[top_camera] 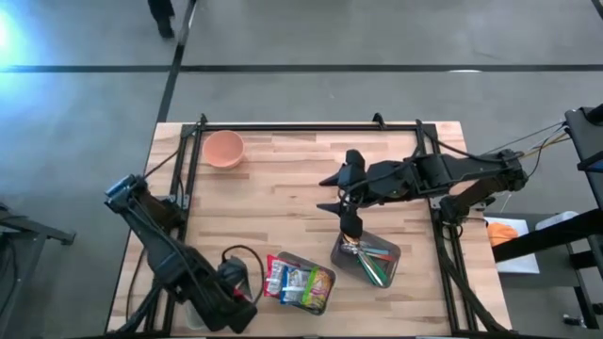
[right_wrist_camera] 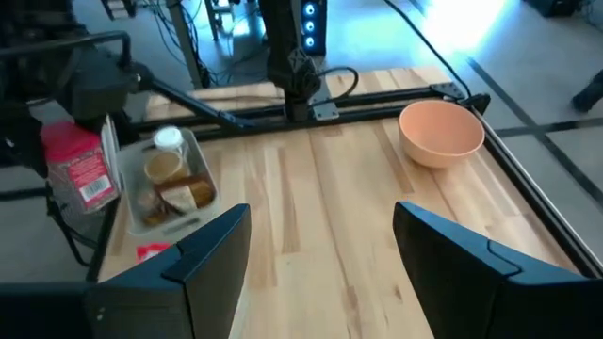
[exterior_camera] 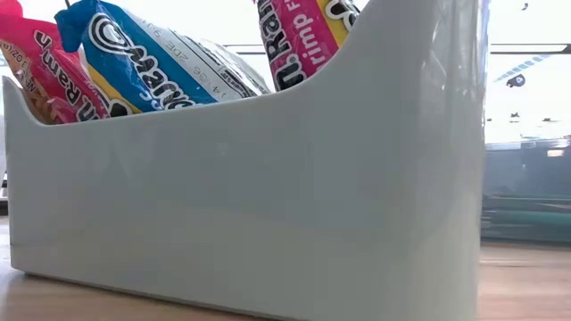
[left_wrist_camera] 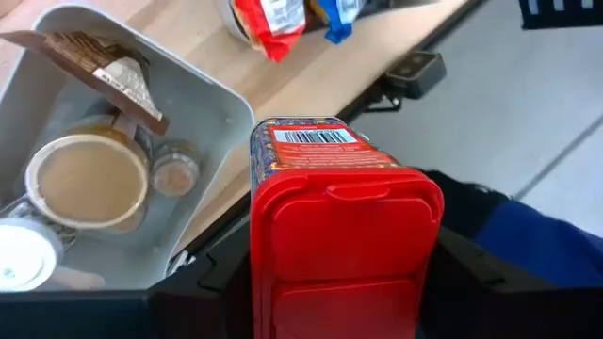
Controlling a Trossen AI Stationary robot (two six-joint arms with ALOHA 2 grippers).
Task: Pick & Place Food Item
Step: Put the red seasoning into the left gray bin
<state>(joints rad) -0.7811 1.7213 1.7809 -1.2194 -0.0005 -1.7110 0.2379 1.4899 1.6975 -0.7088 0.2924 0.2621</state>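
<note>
My left gripper is shut on a red-lidded container with a patterned body and a barcode label, above the table's near left corner. Just beyond the container, a pale tray holds a cup of sauce, small lidded pots and a brown packet. The right wrist view shows the same container beside that tray. My right gripper is open over the middle of the table, with nothing between its fingers. My left gripper pinches the container between its two fingers, on the two sides of the lid end. The fingers come steeply from above and lie along the container. It hangs below them, lid up and bottom down, clear of the table and the tray.
A white bin of snack packets stands at the near edge and fills the low view. A grey bin of long coloured items sits to its right. A pink bowl is at the far left. Black frame rails run along both sides.
</note>
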